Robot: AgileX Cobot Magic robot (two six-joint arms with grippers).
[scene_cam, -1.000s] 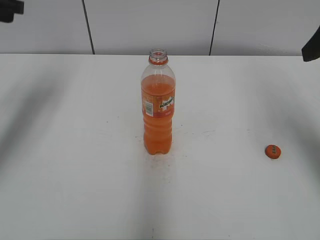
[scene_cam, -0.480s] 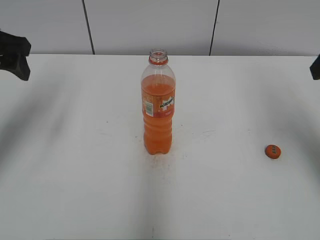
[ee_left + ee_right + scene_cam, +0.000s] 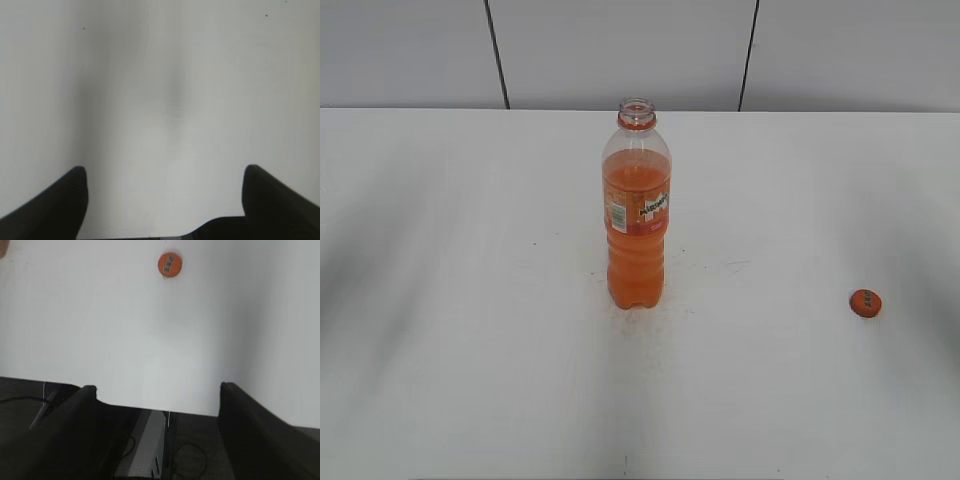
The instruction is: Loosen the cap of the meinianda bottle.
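The meinianda bottle [image 3: 637, 215] stands upright in the middle of the white table, its mouth open with no cap on it. The orange cap [image 3: 865, 303] lies flat on the table far to the bottle's right; the right wrist view shows the same cap [image 3: 170, 264] ahead of my right gripper [image 3: 157, 390], which is open and empty above the table's edge. My left gripper [image 3: 165, 172] is open over bare table with nothing between its fingers. Neither gripper appears in the exterior view.
The white table [image 3: 470, 300] meets a grey panelled wall [image 3: 620, 50] at the back. In the right wrist view the table's edge [image 3: 150, 407] shows, with dark floor and cables [image 3: 190, 455] below it.
The dark arm parts seen at the left and right edges of the exterior view have withdrawn out of sight. Bottle and cap have not moved.
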